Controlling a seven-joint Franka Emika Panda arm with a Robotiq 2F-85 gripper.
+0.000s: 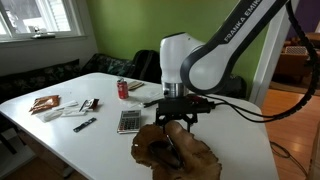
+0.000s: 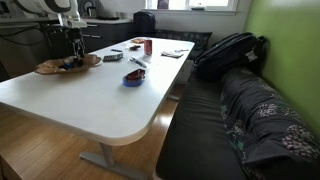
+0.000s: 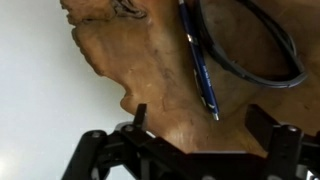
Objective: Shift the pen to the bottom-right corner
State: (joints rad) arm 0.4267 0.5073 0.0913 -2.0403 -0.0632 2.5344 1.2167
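The pen (image 3: 198, 60) is slim and dark blue. It lies on a brown irregular wooden slab (image 3: 150, 70), tip toward my gripper, beside a dark loop of cord (image 3: 270, 50). My gripper (image 3: 203, 125) is open and empty, just above the slab. Its fingers straddle the space just short of the pen's tip without touching it. In both exterior views the gripper (image 1: 178, 122) (image 2: 72, 48) hangs over the slab (image 1: 200, 158) (image 2: 50, 68). A rounded corner of the white tabletop (image 2: 140, 125) shows nearest the camera in an exterior view.
A grey calculator (image 1: 128, 121), a red can (image 1: 123, 89), a short dark marker (image 1: 85, 124) and papers (image 1: 45, 103) lie on the table. A blue dish (image 2: 133, 77) sits mid-table. A bench with a backpack (image 2: 225, 55) runs along one side.
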